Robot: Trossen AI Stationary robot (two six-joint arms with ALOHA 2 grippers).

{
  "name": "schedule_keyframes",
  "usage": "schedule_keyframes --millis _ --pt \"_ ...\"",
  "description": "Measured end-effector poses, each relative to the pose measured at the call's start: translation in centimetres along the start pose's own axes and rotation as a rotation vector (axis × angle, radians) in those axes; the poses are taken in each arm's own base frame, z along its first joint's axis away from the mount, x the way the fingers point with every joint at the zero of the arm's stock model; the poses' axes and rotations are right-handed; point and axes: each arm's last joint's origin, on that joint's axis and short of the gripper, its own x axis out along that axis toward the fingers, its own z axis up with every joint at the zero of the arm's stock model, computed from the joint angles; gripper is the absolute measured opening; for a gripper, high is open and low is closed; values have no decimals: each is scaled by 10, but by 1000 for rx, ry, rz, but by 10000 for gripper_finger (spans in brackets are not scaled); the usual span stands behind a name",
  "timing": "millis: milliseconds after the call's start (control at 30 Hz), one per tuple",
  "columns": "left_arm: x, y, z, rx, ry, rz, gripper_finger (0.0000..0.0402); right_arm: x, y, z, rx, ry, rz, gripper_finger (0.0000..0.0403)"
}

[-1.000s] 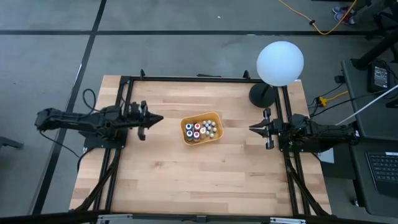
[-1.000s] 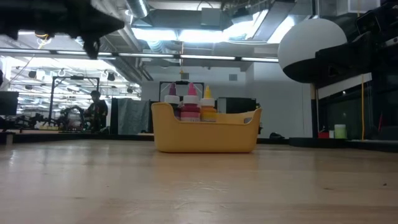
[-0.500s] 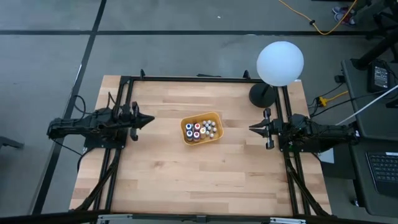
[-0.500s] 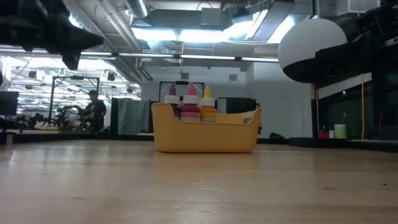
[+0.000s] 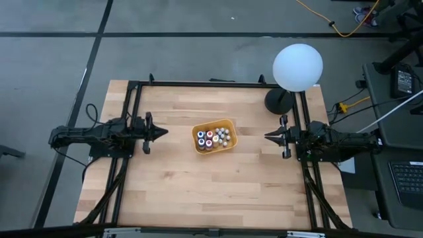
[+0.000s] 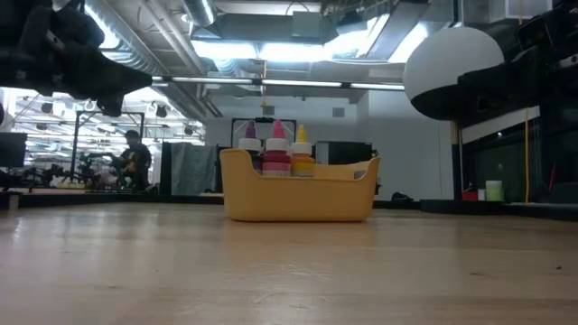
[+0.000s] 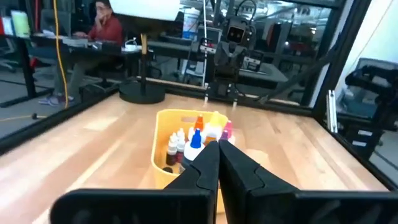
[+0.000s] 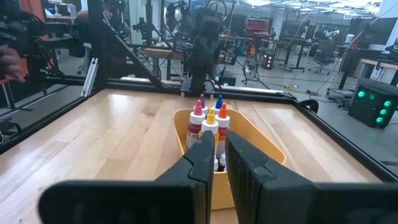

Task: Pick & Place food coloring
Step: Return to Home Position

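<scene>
**Left gripper** [image 5: 160,131]: the fingers are pressed together and clamp nothing. The gripper hangs above its own side edge of the light wooden plank table [image 5: 198,192].

**Right gripper** [image 5: 268,137]: the fingers are drawn close, with only a narrow slit between them, and hold nothing. The gripper is at the opposite table edge and points straight at the left gripper.

**Orange-yellow rectangular plastic tray** [image 5: 228,123]: it rests on the table between the two grippers, directly ahead of both sets of fingertips and well apart from each.

**Small food coloring bottles** [image 5: 211,138]: they stand upright inside the tray, packed close together. Blue, red, orange, pink, yellow and white caps show. The print on the bottles is too small to read.

**White globe lamp on a black round base** [image 5: 298,66]: it stands off to one side of the right gripper, at the table corner on that arm's side.
</scene>
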Motion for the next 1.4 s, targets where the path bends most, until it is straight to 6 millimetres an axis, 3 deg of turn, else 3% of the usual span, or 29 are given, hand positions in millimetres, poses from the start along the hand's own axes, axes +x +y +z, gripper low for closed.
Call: schedule_keyframes --millis 133,400,633,1400 --pt "1 0 -1 -115 9 3 6 0 0 0 0 2 0 44" --pt "4 0 -5 -151 56 15 4 0 0 0 0 1 0 44" --pt "5 1 -6 77 79 15 10 0 0 0 0 2 1 44" --pt "5 1 -6 66 79 16 9 0 0 0 0 2 0 44"
